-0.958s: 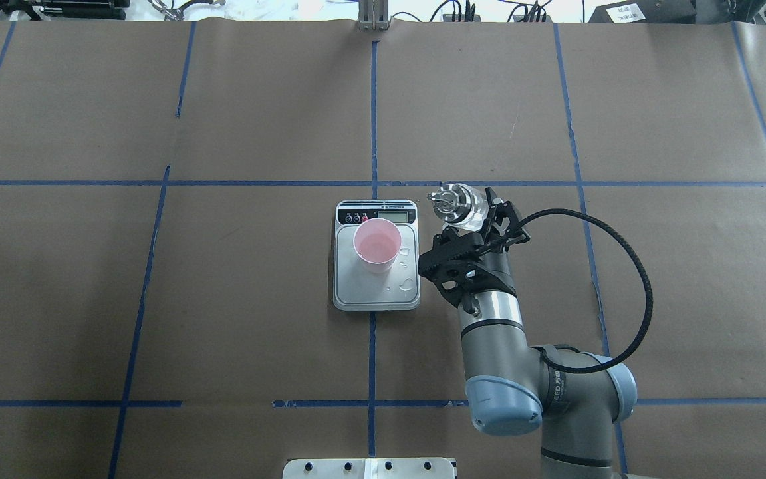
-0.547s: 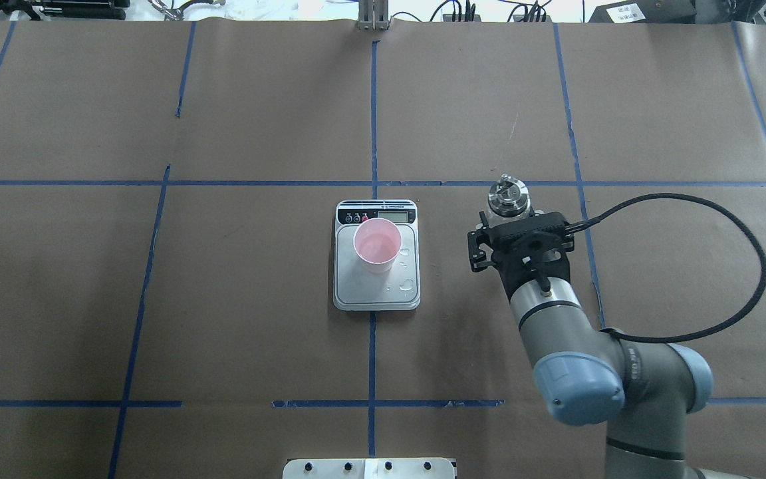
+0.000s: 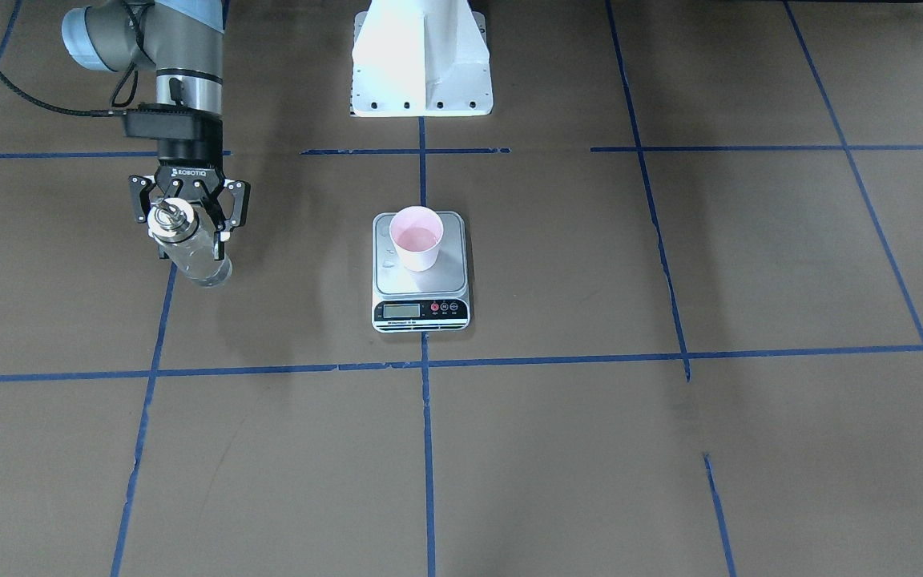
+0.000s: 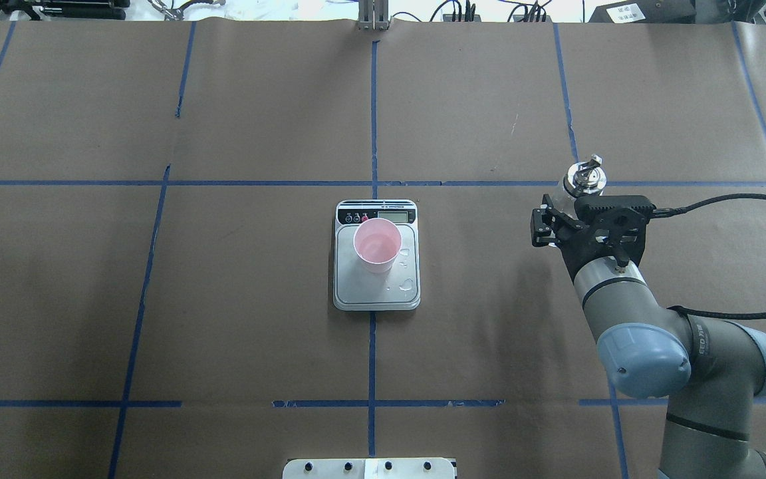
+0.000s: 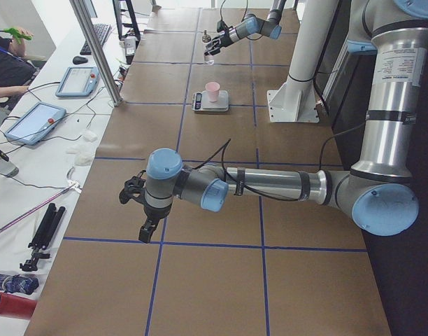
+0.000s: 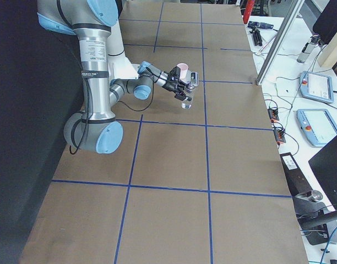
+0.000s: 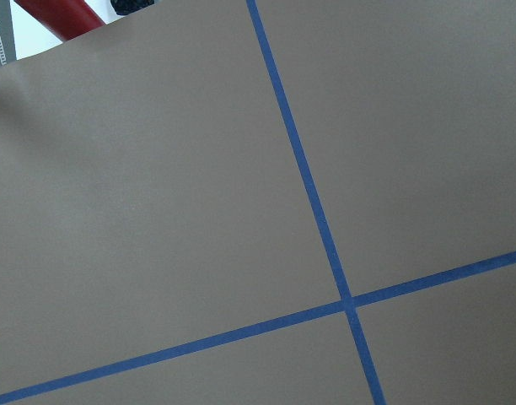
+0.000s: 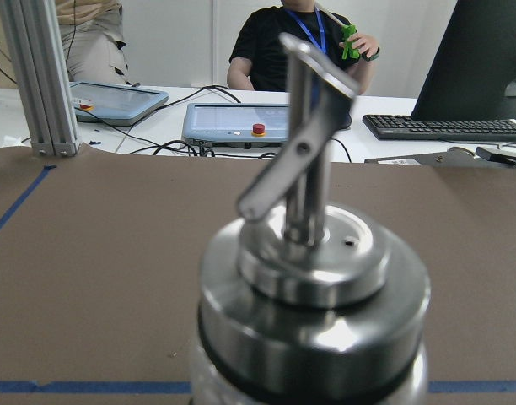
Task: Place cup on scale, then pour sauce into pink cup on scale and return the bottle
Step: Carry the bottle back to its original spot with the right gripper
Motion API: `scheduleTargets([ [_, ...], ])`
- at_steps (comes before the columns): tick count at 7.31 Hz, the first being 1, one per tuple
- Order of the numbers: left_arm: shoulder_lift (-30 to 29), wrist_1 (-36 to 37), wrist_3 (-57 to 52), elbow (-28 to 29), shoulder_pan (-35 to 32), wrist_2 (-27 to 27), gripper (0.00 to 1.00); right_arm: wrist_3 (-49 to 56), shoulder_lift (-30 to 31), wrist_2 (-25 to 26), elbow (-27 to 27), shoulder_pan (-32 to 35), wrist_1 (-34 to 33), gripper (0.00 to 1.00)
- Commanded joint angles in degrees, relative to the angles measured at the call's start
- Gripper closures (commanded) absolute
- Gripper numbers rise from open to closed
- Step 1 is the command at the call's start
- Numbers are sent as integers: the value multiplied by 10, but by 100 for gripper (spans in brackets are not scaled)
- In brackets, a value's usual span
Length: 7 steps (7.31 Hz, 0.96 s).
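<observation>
Since half second earlier, right gripper (image 3: 189, 231) has swung further right, now well apart from scale (image 4: 376, 296). Clenched on bottle (image 3: 203, 268), upper body. Bottle tilted, spout up, low over table (image 4: 256, 120); contact unclear. Cup (image 4: 377, 245) unmoved on scale platform, liquid inside. Droplets (image 4: 408, 285) on platform right of cup. Left gripper (image 5: 140, 212) far off; open and empty.

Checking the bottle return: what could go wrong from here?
The right gripper holds the bottle high, near its collar; it may set down tilted and tip on release. Leftover liquid at the spout might drip on the paper. Droplets on the scale beside the cup could skew the reading.
</observation>
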<state>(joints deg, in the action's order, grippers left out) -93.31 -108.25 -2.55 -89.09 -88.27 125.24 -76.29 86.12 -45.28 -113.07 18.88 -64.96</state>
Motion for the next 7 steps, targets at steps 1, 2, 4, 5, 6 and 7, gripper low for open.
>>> scheduleTargets([
  [1,1,1,0,-4,-1,0,0,-63,8,4,45,3,51,100],
  [2,1,0,-1,-5,-1,0,0,-63,18,21,51,3,52,100],
  [4,1,1,0,-8,-1,0,0,-62,37,31,50,13,54,100],
  [5,1,1,0,-7,-1,0,0,-62,38,31,49,13,55,100],
  [6,1,1,0,-7,-1,0,0,-62,41,30,51,13,54,100],
  [7,1,1,0,-7,-1,0,0,-62,43,30,51,13,54,100],
])
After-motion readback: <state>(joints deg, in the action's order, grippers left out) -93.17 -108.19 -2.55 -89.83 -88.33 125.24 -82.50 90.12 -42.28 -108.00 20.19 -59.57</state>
